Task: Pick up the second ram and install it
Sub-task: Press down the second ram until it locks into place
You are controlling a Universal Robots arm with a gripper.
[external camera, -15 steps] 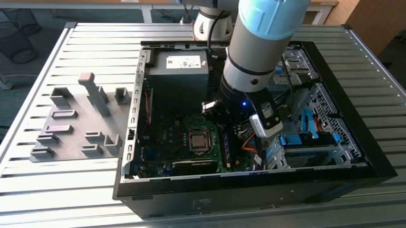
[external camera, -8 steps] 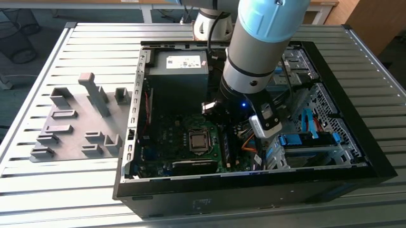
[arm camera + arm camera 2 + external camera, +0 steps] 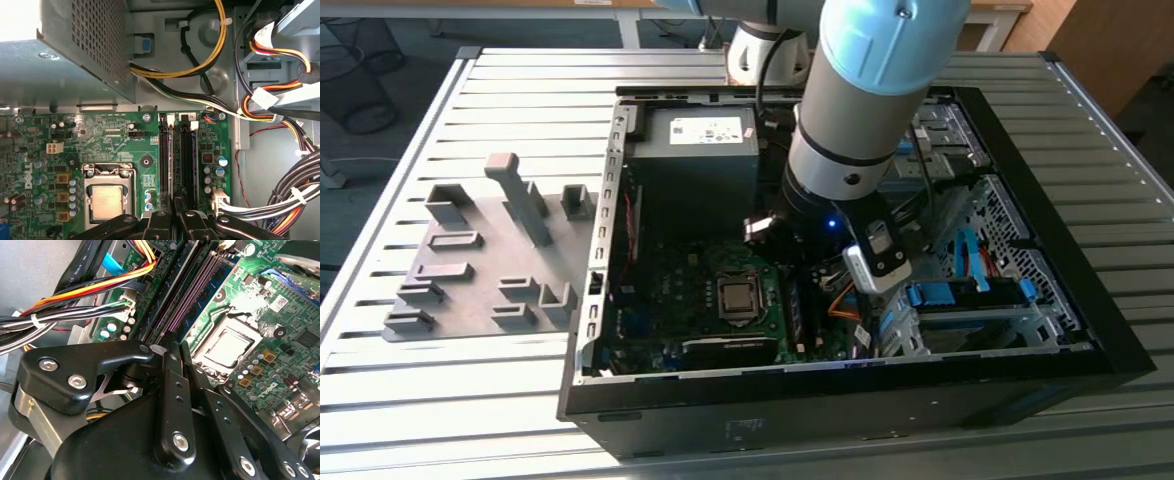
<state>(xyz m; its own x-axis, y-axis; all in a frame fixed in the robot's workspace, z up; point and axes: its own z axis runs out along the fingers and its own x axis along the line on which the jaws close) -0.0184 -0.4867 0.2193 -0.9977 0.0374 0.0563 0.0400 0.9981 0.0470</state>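
Observation:
The second ram [image 3: 173, 160] shows edge-on as a thin green strip standing in the row of black memory slots [image 3: 186, 155] on the motherboard. My gripper [image 3: 174, 202] is down inside the open computer case, its black fingers [image 3: 170, 385] drawn tight together on the near end of that strip. In the second wrist view my gripper [image 3: 181, 346] points along the slots [image 3: 200, 295], two of which show bare purple contacts. In the exterior view the arm [image 3: 854, 130] reaches into the case [image 3: 854, 390] over the board's slot area.
The processor socket [image 3: 106, 200] lies beside the slots. Cable bundles [image 3: 290, 200] crowd the other side, with blue drive clips [image 3: 961, 295] beyond. The power supply [image 3: 700, 150] fills the case's far left corner in the exterior view. A grey slotted holder tray [image 3: 467, 290] lies on the table at the exterior view's left.

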